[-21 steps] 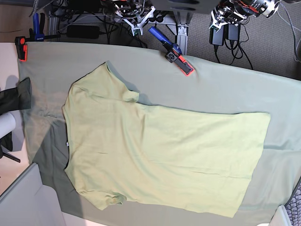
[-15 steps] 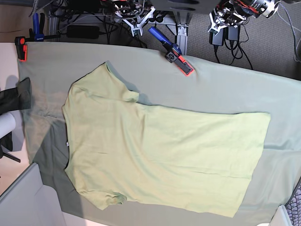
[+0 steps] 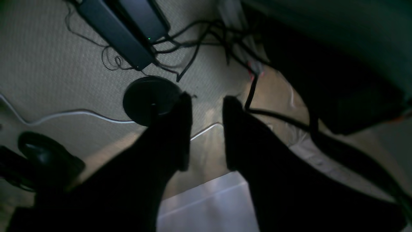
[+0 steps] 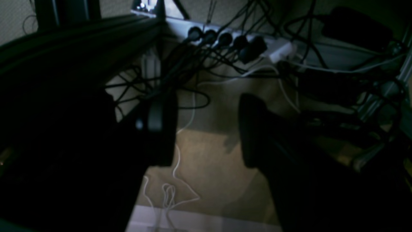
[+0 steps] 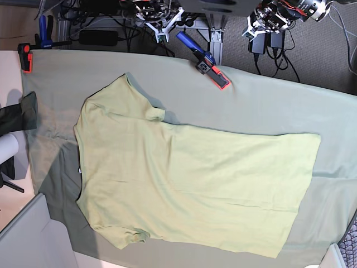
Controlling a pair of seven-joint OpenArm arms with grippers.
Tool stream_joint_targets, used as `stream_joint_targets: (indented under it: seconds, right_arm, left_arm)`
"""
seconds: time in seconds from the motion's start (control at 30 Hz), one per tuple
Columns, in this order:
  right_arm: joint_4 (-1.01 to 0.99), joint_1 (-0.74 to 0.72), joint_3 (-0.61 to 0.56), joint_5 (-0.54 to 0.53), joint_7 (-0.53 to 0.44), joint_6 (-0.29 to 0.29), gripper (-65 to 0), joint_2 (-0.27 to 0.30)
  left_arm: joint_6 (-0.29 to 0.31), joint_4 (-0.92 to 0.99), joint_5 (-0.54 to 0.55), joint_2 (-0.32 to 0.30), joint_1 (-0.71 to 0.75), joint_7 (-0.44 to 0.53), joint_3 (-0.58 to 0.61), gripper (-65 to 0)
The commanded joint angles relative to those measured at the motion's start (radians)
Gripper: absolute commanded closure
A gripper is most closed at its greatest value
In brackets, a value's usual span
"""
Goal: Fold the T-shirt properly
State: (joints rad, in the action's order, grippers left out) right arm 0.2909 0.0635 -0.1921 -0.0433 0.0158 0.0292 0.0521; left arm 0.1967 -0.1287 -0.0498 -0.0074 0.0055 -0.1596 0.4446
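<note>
While both arms hang past the far edge of the desk, the scene reads as follows.

Surface: a desk (image 5: 11, 72) covered by a large dull grey-green table cloth (image 5: 268, 106), held at the far edge by an orange-and-blue spring clamp (image 5: 207, 66) and, at the far left corner, by a second orange clamp (image 5: 25, 57).
Room: beige carpeted floor (image 3: 48, 64) behind the desk, strewn with black cables, black power bricks (image 3: 125, 29) and a white power strip (image 4: 238, 40) with several plugs in it; a round black disc (image 3: 149, 98) lies on the carpet.
Near left edge: a dark blackish cloth (image 5: 19, 114) lies at the cloth's border.
Shirt place: the plain light yellow-green short-sleeved cotton T-shirt (image 5: 189, 184) lies flat and spread in the middle of the table cloth, touching neither arm.
Shirt direction: long axis runs left to right in the base view, collar and sleeves at the left, hem at the right.
Left arm: raised over the floor at the base view's upper right; left gripper (image 3: 206, 129) points down at the carpet, its dark fingers (image 3: 180, 129) slightly apart with bare floor showing between them, holding nothing.
Right arm: at the top centre of the base view; right gripper (image 4: 207, 129) faces the cable tangle, fingers (image 4: 161, 129) spread wide, empty.
</note>
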Motion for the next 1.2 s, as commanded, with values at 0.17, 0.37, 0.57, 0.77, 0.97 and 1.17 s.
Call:
stream_joint_targets:
  seconds: [0.17, 0.37, 0.57, 0.77, 0.97, 1.17]
  right_arm:
    - [0.006, -0.002, 0.002, 0.003, -0.004, -0.006, -31.0, 0.003]
    - [0.007, -0.002, 0.002, 0.003, -0.005, -0.006, -31.0, 0.003]
    - [0.007, -0.001, 0.002, 0.085, -0.004, -0.006, -31.0, 0.003]
    - [0.008, 0.037, 0.002, 0.149, -0.005, -0.003, -31.0, 0.003]
    - [0.071, 0.148, 0.002, 0.238, -0.005, -0.004, -31.0, 0.024]
    - [0.344, 0.34, 0.002, 0.237, -0.004, 0.057, -31.0, 0.111]
  left_arm:
    - [0.017, -0.002, -0.022, 0.005, -0.002, 0.071, 0.001, -14.8]
    - [0.064, -0.002, -0.022, 0.005, -0.002, 0.126, 0.001, -14.8]
    - [0.137, -0.002, -0.023, 0.004, 0.013, 0.056, 0.001, -14.8]
    - [0.137, -0.03, -0.022, -0.022, 0.076, 0.068, 0.001, -14.8]
    - [0.138, -0.254, -0.014, -0.095, 0.242, 0.146, -0.001, -14.8]
    - [0.18, -0.592, 0.048, -0.178, 0.423, 0.172, -0.001, -14.8]
